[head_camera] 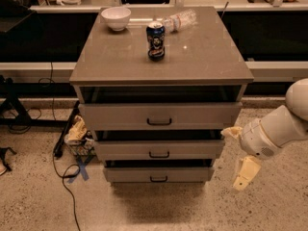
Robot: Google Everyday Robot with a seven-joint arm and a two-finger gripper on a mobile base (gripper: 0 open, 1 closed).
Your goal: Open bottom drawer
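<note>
Jaws of my gripper [238, 153] seem to stand apart, holding nothing, beside the right edge of the cabinet [202, 57] at the level of the middle drawer [192, 149]. Lower centre sits the bottom drawer [130, 173], its handle [159, 179] untouched. Can [155, 41] and bowl [116, 18] stand on top.

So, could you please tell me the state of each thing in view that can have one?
bottom drawer: not pulled out, handle untouched.
middle drawer: looks shut.
top drawer: looks shut.
gripper: low at the cabinet's right side, holding nothing.
can: upright on the cabinet top.
bottle: lying on its side.
bowl: upright.
</note>
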